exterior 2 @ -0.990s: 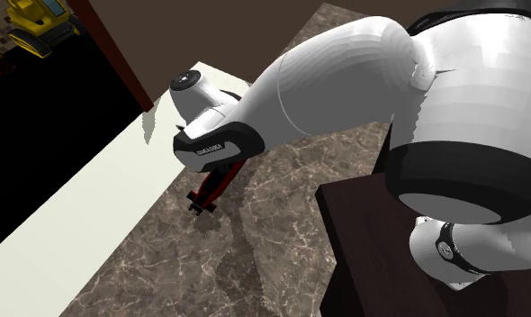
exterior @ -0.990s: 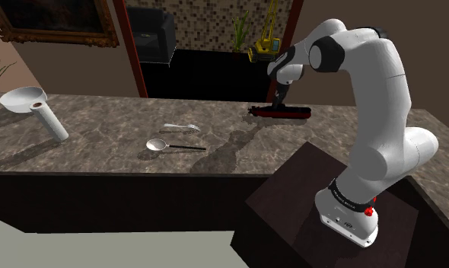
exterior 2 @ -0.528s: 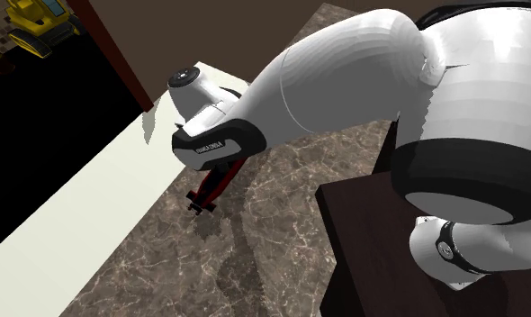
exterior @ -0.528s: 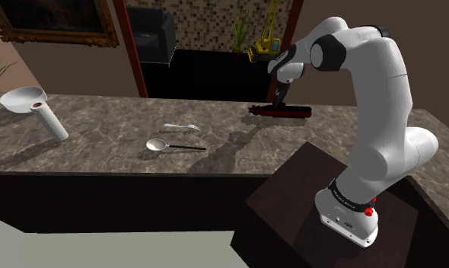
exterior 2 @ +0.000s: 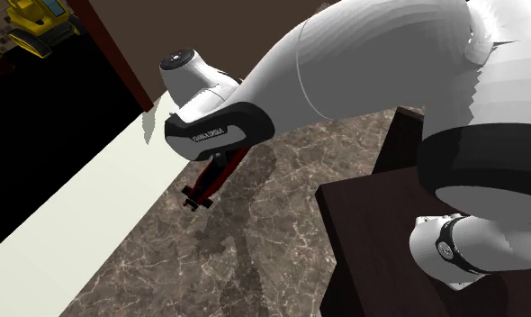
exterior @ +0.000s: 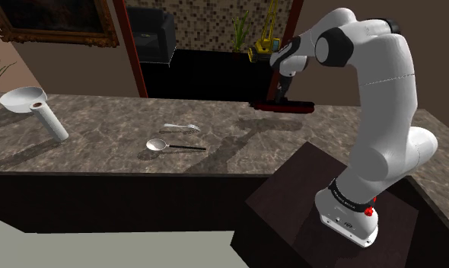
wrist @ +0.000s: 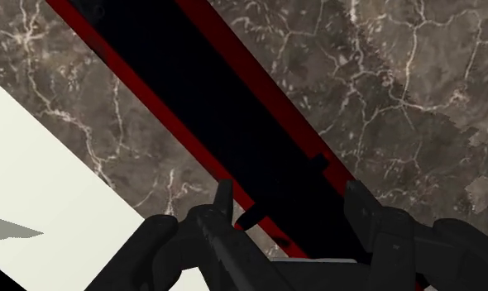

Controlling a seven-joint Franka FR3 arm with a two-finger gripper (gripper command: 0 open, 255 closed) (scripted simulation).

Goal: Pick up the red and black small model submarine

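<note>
In the shoulder view the gripper hangs straight down in the upper right of the frame, over the far edge of the marbled counter. The submarine lies level under it, a low red-and-black bar reaching out to either side of the grip (well apart from the spoon near the middle of the frame). Whether the hull has cleared the stone I cannot tell from here.

In the second exterior view the arm's wrist covers much of the model. The rest slants out below it, left of centre, close by the pale strip that borders the counter.

In the wrist view the fingers pinch the submarine across its narrow width, one on each red flank, and the long black hull runs off slantwise past them. The hold looks slanted to the hull (not a good sign).

A long thin thing held at one narrow spot may, I judge, swivel or droop at an end. The lift is best taken straight up and slowly, with a firm squeeze and a level wrist. I would not swing toward the counter's edge until the hull hangs plainly clear of the stone.
</note>
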